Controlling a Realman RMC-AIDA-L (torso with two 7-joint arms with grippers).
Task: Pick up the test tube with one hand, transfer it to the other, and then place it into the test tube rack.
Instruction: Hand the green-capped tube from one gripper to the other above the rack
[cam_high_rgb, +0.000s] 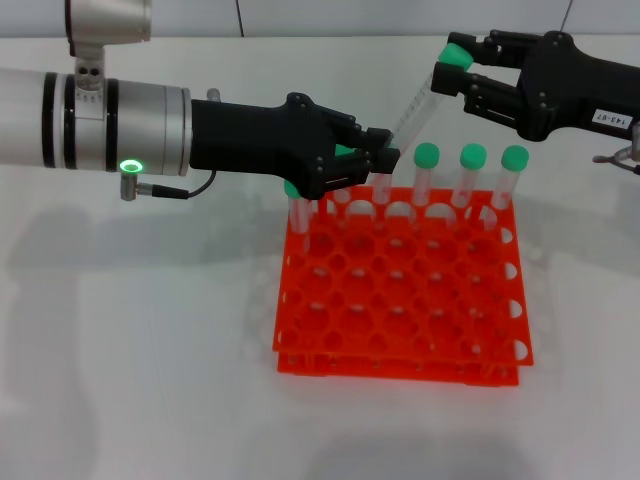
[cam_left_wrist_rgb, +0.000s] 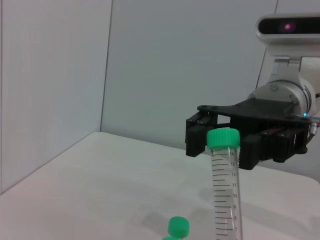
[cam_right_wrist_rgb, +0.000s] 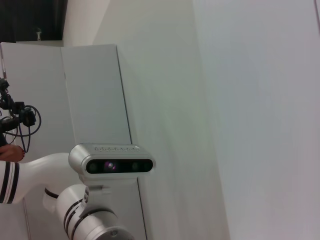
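The test tube (cam_high_rgb: 412, 112), clear with a green cap (cam_high_rgb: 456, 54), hangs tilted above the back of the orange-red test tube rack (cam_high_rgb: 400, 300). My left gripper (cam_high_rgb: 380, 160), plain black, is shut on the tube's lower end. My right gripper (cam_high_rgb: 450, 72), black with a white label, is open, its fingers either side of the cap. The left wrist view shows the tube (cam_left_wrist_rgb: 225, 180) upright with the right gripper (cam_left_wrist_rgb: 223, 150) behind it, fingers wider apart than the cap. Nothing of the task shows in the right wrist view.
Three capped tubes (cam_high_rgb: 473, 156) stand in the rack's back row on the right. More tubes (cam_high_rgb: 295, 205) stand at the back left, partly hidden by my left gripper. Bare white table (cam_high_rgb: 140, 380) lies left of and in front of the rack.
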